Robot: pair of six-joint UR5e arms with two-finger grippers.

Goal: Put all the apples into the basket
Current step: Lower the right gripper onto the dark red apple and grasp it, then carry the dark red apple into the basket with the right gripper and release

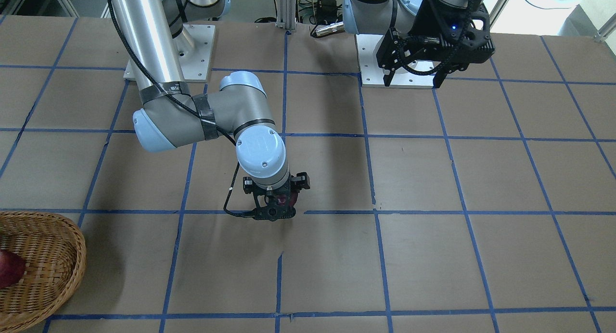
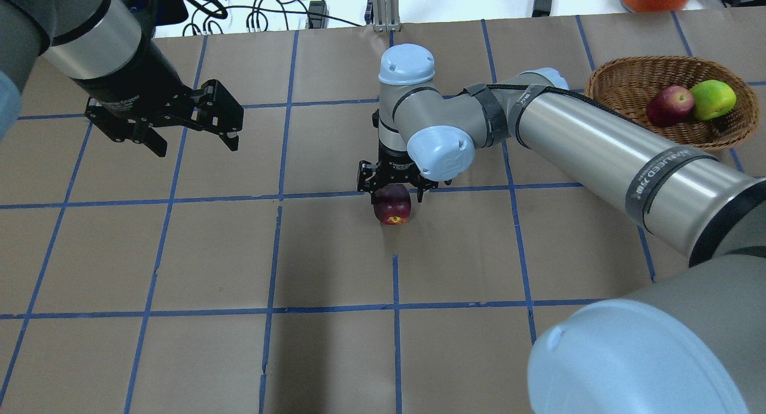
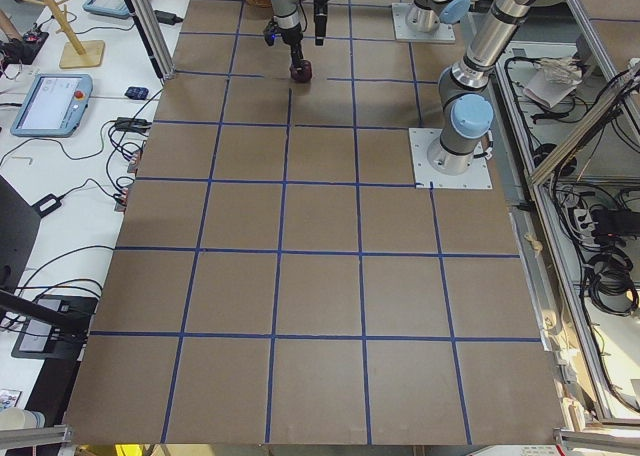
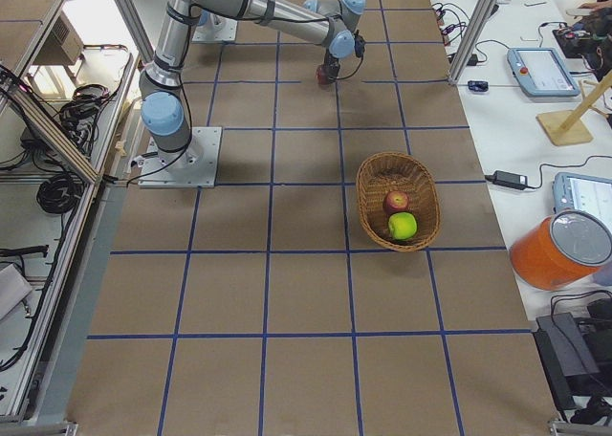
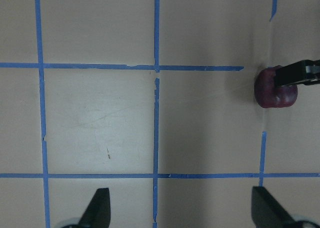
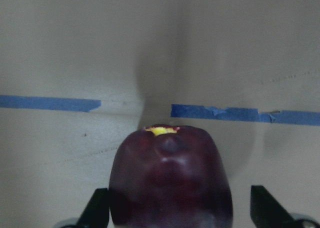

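Observation:
A dark maroon apple (image 2: 392, 209) rests on the table near its middle. My right gripper (image 2: 392, 189) is lowered over it, open, with a finger on either side. In the right wrist view the apple (image 6: 170, 183) fills the space between the fingers (image 6: 97, 210), with a small gap on one side. The wicker basket (image 2: 604, 82) at the far right holds the red apple (image 2: 669, 104) and the green apple (image 2: 712, 99). My left gripper (image 2: 194, 145) hangs open and empty above the table's left part. Its wrist view shows the maroon apple (image 5: 274, 88) to one side.
The table is brown paper with a grid of blue tape. An orange bucket (image 4: 559, 250) and tablets (image 4: 540, 68) stand on a side bench beyond the basket. The arms' base plates (image 1: 404, 68) are at the robot's edge of the table.

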